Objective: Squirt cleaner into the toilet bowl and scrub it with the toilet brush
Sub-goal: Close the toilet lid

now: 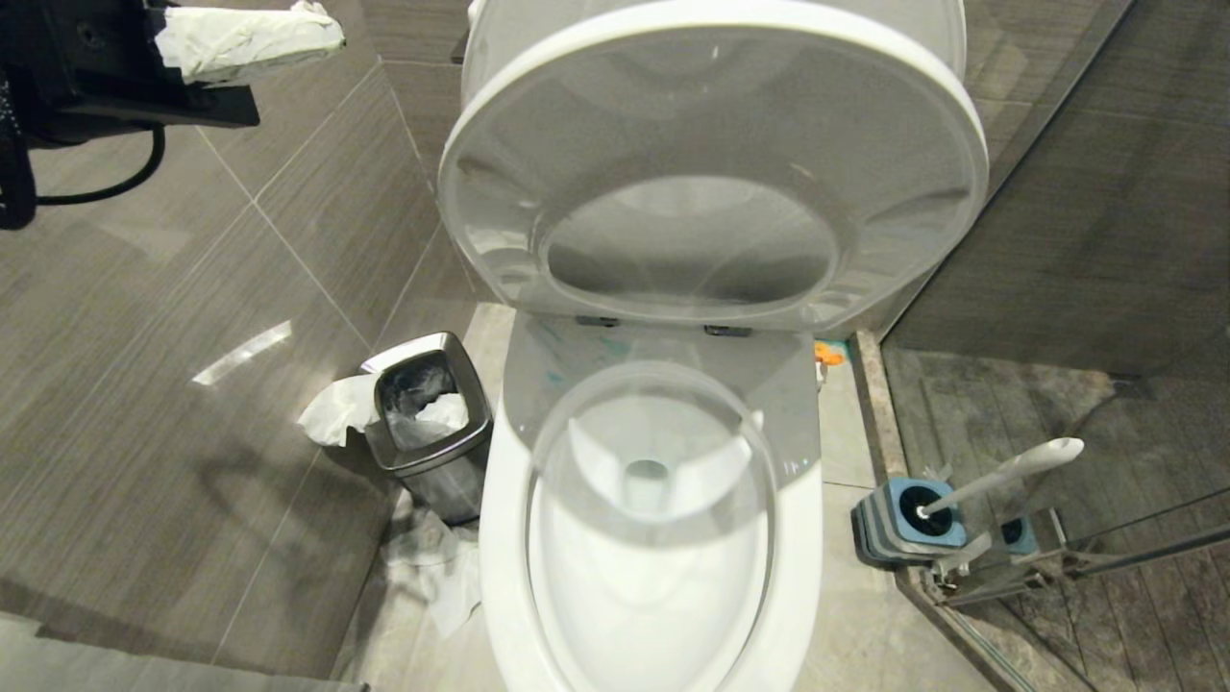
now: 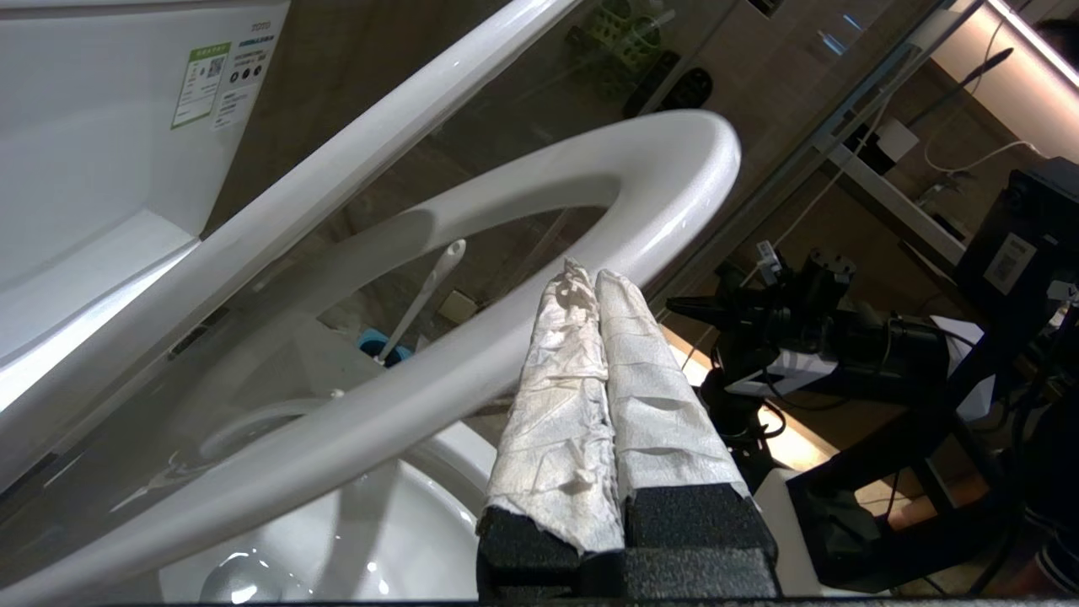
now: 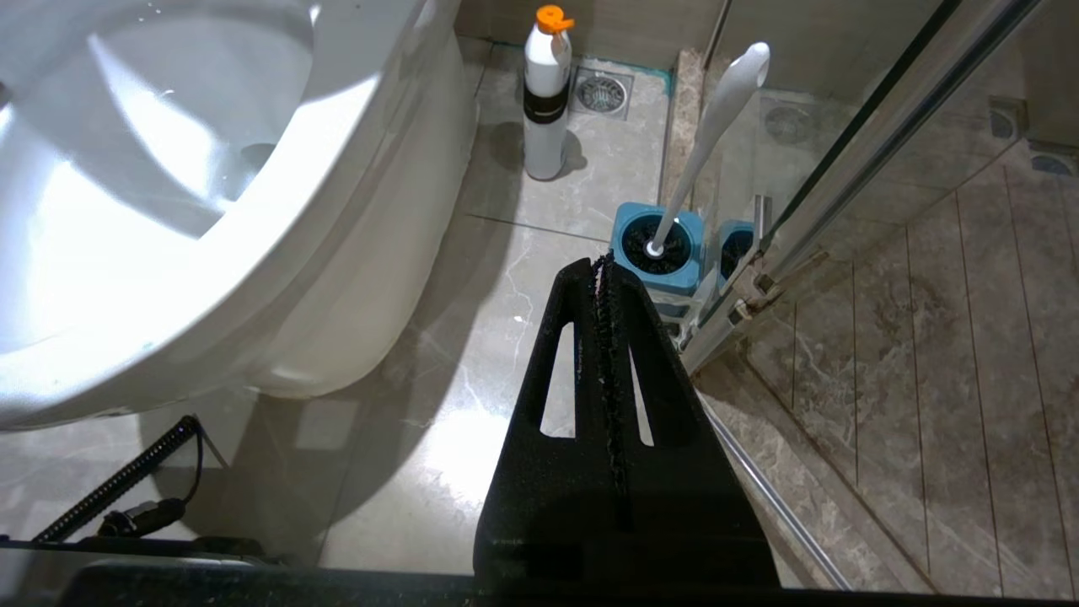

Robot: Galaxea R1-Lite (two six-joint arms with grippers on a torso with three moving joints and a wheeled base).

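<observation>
The toilet bowl (image 1: 807,538) is open, white and glossy, with its lid (image 1: 711,115) raised behind it. Pale turquoise streaks of cleaner (image 1: 567,348) mark the flat ceramic behind the bowl. My left gripper (image 1: 322,29), its fingers wrapped in white paper, is shut and holds nothing, high up to the left of the lid. In the left wrist view this gripper (image 2: 594,274) points at the tilted seat ring (image 2: 666,160). The toilet brush (image 1: 1009,471) stands in its blue holder (image 1: 889,529), right of the bowl. My right gripper (image 3: 600,261) hangs shut and empty over the floor, near the holder (image 3: 628,232).
A white bottle with an orange cap (image 3: 546,93) stands on the floor to the right of the toilet. A steel bin (image 1: 428,423) with crumpled paper sits left of the bowl, and more paper (image 1: 447,581) lies on the floor. A glass shower screen (image 3: 851,160) runs close beside the brush holder.
</observation>
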